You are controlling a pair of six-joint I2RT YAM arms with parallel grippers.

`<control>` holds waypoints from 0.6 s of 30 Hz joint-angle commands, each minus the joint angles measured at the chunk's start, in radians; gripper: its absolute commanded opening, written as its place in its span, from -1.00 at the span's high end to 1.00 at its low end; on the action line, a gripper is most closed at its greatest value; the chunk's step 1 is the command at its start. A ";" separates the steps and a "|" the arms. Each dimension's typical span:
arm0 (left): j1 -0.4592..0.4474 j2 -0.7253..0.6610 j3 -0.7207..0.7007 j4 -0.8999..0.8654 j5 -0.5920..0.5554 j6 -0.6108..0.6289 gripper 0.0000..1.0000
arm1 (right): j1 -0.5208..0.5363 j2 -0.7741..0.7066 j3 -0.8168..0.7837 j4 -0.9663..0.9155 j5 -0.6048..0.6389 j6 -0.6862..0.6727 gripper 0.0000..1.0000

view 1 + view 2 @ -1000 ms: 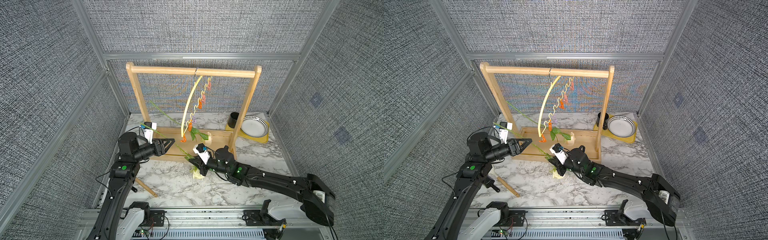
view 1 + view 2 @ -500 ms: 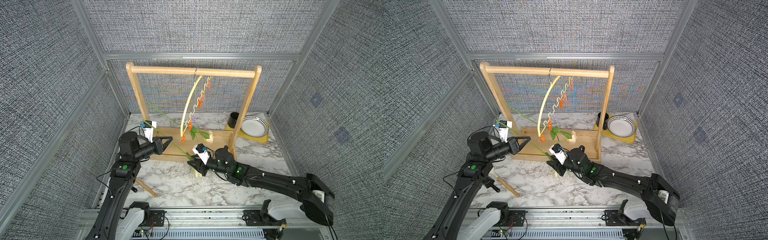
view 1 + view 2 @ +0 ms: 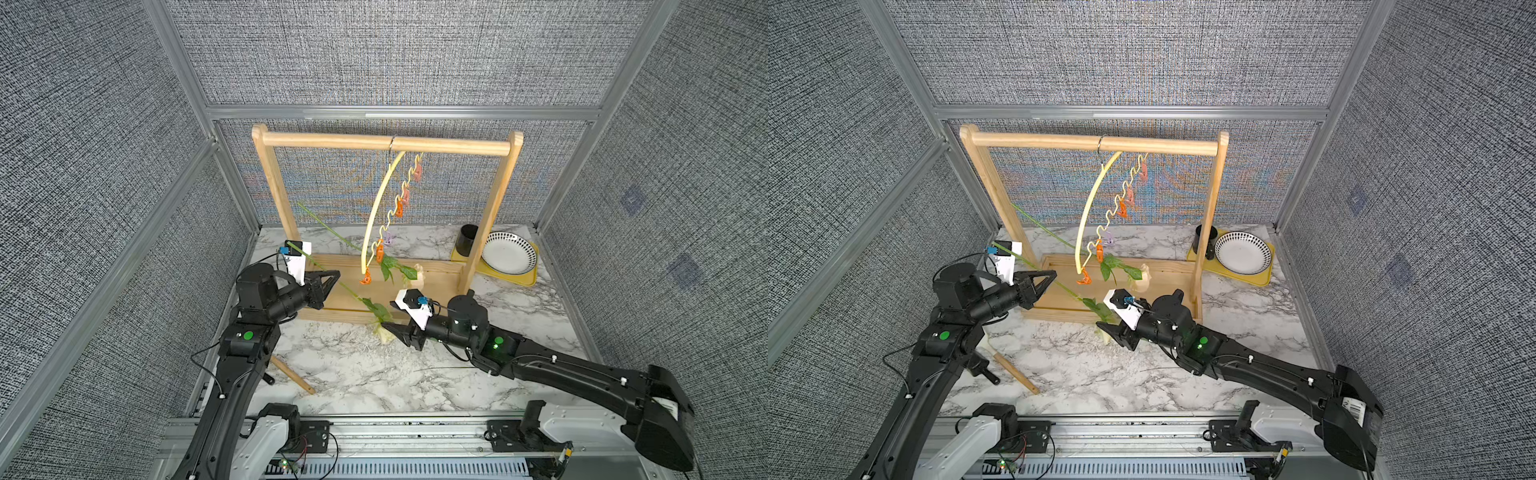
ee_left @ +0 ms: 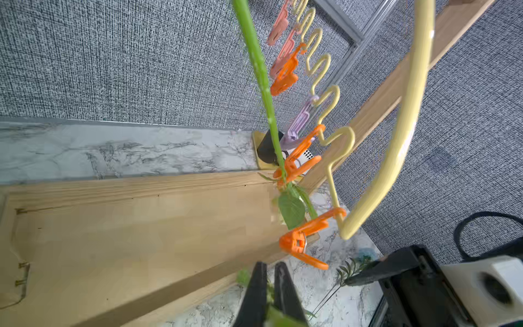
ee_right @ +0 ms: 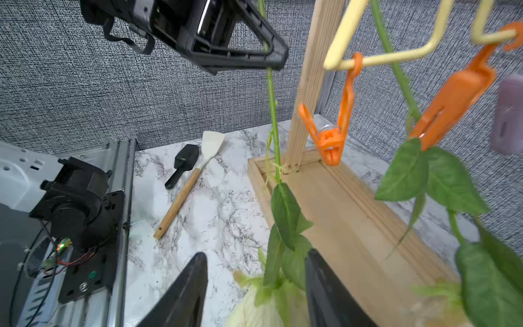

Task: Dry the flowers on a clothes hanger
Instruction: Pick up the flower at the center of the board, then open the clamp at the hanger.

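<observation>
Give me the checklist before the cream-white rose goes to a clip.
1. Left gripper shut on the cream-white rose stem: ok.
2. Right gripper open: ok, jaws astride the rose.
3. End orange clip empty: ok.
4. Stem in that clip: not ok, not yet.
5. Peach rose clipped: ok.
6. Clothes hanger hooked on the rack rod: ok.

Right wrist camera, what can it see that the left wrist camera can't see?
Only the right wrist view shows the white spatula with a wooden handle, the black scoop and the cream-white rose bloom. Only the left wrist view shows the pink clips and the black cup. Both show the pale yellow wavy clothes hanger and the green stem pinched in an orange clip.
</observation>
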State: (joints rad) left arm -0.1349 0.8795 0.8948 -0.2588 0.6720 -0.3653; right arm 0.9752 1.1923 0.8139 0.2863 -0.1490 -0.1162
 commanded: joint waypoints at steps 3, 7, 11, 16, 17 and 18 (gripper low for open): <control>0.000 0.035 -0.026 0.117 0.002 -0.019 0.96 | -0.009 0.045 0.060 0.039 0.100 -0.129 -0.27; -0.002 0.062 -0.039 0.188 0.012 -0.073 0.96 | -0.016 0.119 0.130 0.051 0.120 -0.172 -0.28; -0.007 0.089 -0.049 0.237 0.020 -0.108 0.96 | -0.031 0.166 0.174 0.076 0.101 -0.187 -0.29; -0.015 0.117 -0.046 0.263 0.020 -0.130 0.96 | -0.041 0.224 0.235 0.069 0.068 -0.203 -0.29; -0.016 0.120 -0.044 0.266 0.022 -0.134 0.96 | -0.042 0.235 0.245 0.073 0.063 -0.203 -0.29; -0.017 0.122 -0.043 0.269 0.020 -0.136 0.96 | -0.044 0.244 0.255 0.074 0.062 -0.204 -0.29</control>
State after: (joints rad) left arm -0.1493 0.9970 0.8452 -0.0463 0.6811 -0.4808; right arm 0.9329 1.4189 1.0458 0.3267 -0.0635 -0.3038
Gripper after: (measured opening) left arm 0.096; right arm 0.645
